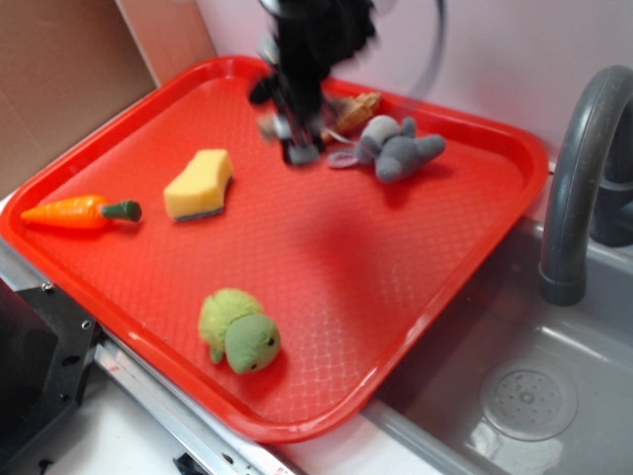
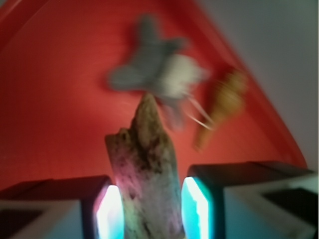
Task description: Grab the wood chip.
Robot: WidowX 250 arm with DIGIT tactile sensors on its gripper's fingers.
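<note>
The wood chip (image 2: 147,164), grey-brown and rough with a jagged tip, stands between my gripper's (image 2: 149,211) two lit pads in the wrist view. The left pad presses its side and the right pad sits tight against its other side, so the gripper is shut on it. It looks sharper than the blurred tray behind it. In the exterior view the black gripper (image 1: 299,148) hangs at the far end of the red tray (image 1: 119,327), next to the grey plush mouse (image 1: 396,148), and the arm mostly hides the chip.
A tan spiral seashell (image 1: 358,107) lies behind the mouse. A yellow sponge (image 1: 200,184), a toy carrot (image 1: 79,211) and a green plush turtle (image 1: 240,332) sit on the tray. A grey sink (image 1: 524,396) with a faucet (image 1: 584,178) is at right.
</note>
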